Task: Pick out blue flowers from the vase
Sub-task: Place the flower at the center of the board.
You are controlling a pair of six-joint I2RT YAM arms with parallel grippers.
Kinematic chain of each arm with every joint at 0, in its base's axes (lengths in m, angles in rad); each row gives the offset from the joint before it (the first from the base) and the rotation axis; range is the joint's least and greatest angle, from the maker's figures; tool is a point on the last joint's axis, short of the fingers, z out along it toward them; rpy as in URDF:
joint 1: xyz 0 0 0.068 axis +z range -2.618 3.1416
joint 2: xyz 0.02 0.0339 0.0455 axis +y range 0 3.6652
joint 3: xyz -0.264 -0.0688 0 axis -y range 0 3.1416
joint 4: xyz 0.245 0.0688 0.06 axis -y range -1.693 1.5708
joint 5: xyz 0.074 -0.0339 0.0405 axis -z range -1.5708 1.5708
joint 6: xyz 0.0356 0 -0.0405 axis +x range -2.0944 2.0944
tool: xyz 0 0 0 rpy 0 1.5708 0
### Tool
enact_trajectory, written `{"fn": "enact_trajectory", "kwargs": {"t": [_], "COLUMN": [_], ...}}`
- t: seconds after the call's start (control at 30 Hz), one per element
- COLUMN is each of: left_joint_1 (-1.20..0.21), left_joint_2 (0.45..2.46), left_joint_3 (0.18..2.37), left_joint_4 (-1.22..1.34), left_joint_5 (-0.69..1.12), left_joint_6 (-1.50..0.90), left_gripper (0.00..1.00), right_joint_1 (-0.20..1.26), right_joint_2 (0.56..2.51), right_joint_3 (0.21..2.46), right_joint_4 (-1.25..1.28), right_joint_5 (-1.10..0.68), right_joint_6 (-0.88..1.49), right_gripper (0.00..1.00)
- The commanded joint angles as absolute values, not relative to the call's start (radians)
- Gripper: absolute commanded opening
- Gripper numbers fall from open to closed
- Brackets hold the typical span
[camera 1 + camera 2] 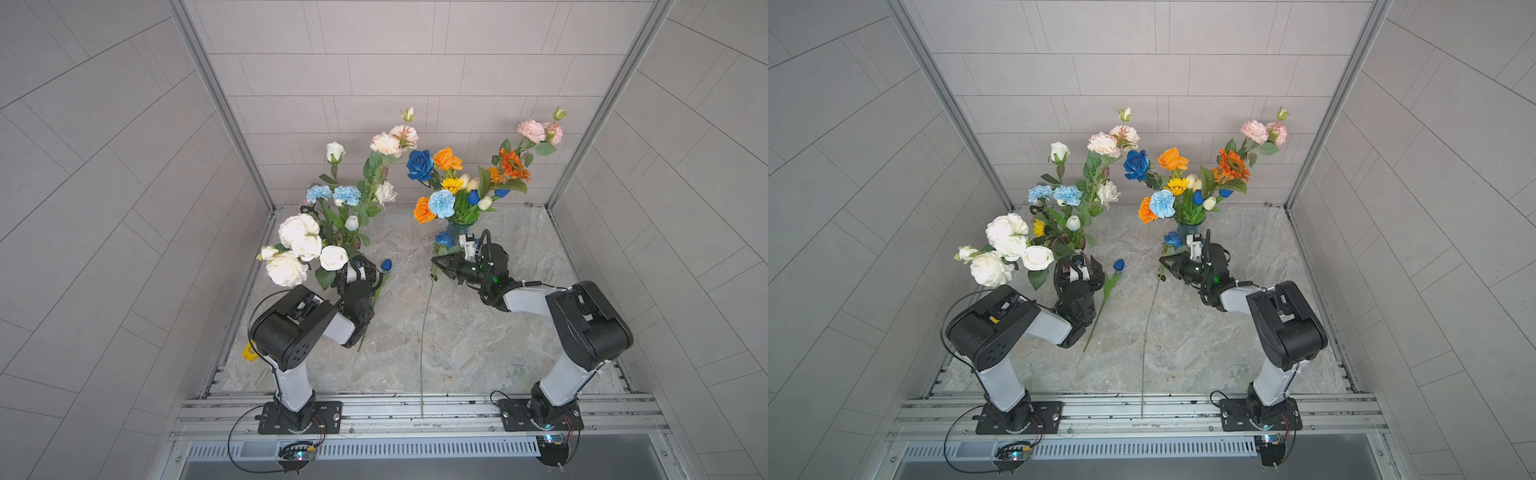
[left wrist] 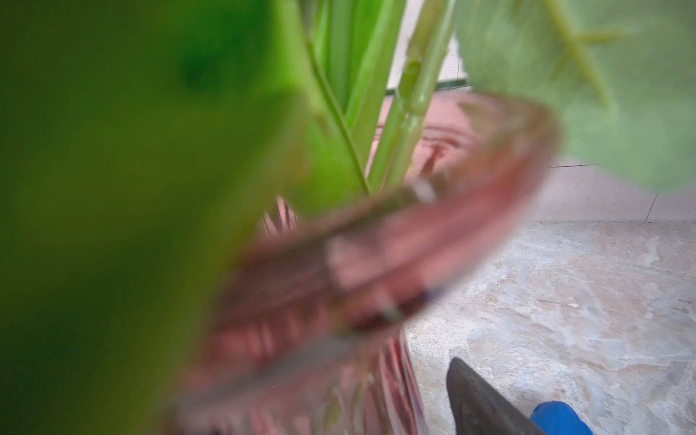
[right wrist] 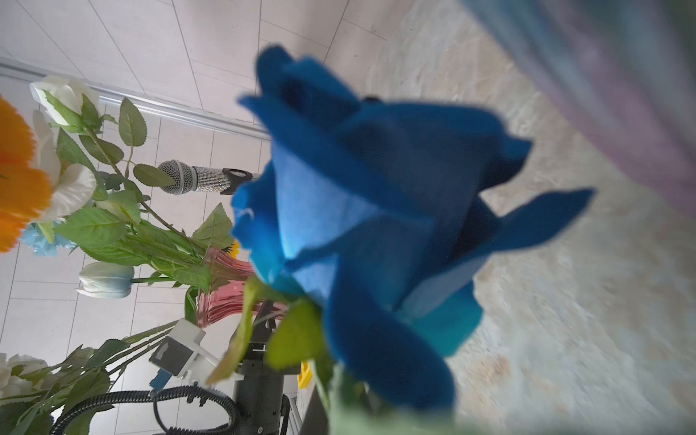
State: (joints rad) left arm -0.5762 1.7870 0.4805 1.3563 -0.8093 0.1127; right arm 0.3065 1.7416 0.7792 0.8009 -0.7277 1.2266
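At centre of a marbled tabletop (image 1: 478, 332), pinches the stem of one dark blue rose (image 1: 444, 240) in the right gripper (image 1: 436, 264), beside the blue glass vase (image 1: 457, 230). Left of centre, holds the left gripper (image 1: 1077, 261) spread at the pink glass vase (image 3: 226, 297), one blue tulip bud (image 1: 386, 264) lying nearby. In the two vases: one standing blue rose (image 1: 419, 165), three light blue carnations (image 1: 441, 203), two blue tulips (image 1: 502, 193).

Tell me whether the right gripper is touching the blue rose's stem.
Touching. In both top views the shut right gripper pinches the blue rose stem: the bloom sits on one side of it and the long stem trails out the other.
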Motion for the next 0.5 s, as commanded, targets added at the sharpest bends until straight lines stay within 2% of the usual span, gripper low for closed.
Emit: {"fn": "enact_trajectory", "kwargs": {"t": [0.0,0.13,0.47], "left_joint_1": [-0.571,-0.572,-0.574], "left_joint_2": [1.785,1.786,1.783], "left_joint_3": [0.472,0.472,0.469], "left_joint_4": [1.361,1.361,1.361], "left_joint_5": [-0.805,-0.802,-0.796], "left_joint_6": [0.111,0.112,0.115], "left_gripper": [0.92,0.92,0.92], "right_joint_1": [0.316,0.316,0.328], "right_joint_2": [1.825,1.969,2.058], "right_joint_3": [0.846,0.947,1.102], "right_joint_4": [0.942,1.054,0.928], "right_joint_5": [-0.718,-0.716,-0.686], "right_joint_6": [1.297,1.383,1.286], "right_gripper": [0.0,0.0,0.0]}}
